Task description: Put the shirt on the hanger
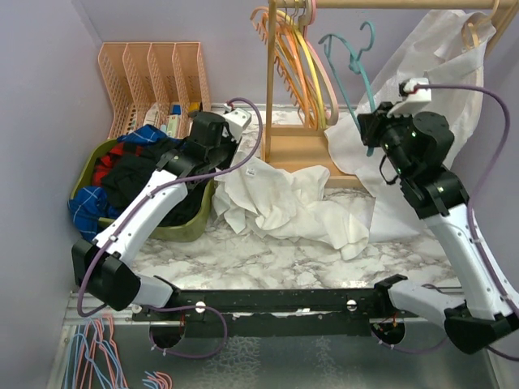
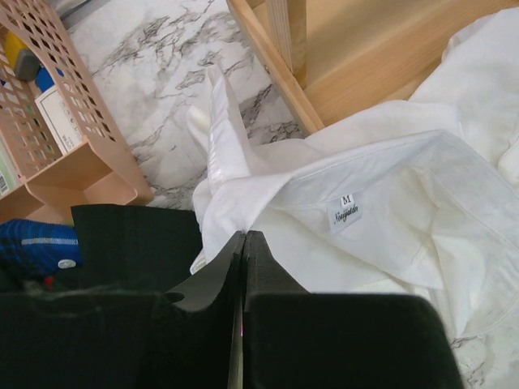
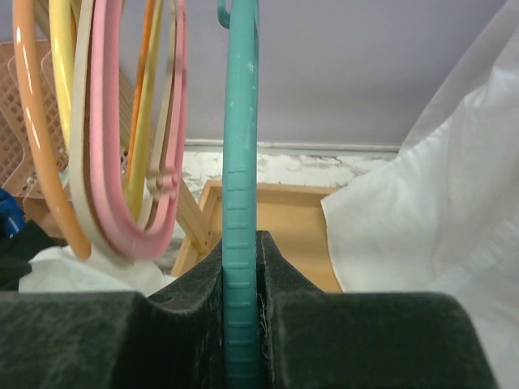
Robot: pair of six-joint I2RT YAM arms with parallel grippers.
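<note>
The white collared shirt [image 1: 284, 203] lies crumpled on the marble table in front of the wooden rack. The left wrist view shows its collar and size label [image 2: 345, 212]. My left gripper [image 1: 240, 160] is at the shirt's left collar edge, and its jaws [image 2: 245, 237] are shut on a fold of the shirt [image 2: 389, 219]. My right gripper [image 1: 371, 134] is raised at the right of the rack and shut on the teal hanger [image 1: 350, 61]. The hanger's ribbed bar [image 3: 241, 162] runs straight up between the jaws, its hook held high.
Orange, yellow and pink hangers [image 1: 296, 57] hang on the rack, whose wooden base [image 1: 300, 150] stands behind the shirt. A second white shirt [image 1: 430, 73] hangs at the right on a tan hanger [image 1: 474, 28]. A green basket [image 1: 186, 227] holds dark garments. A peach organizer [image 1: 154, 73] stands back left.
</note>
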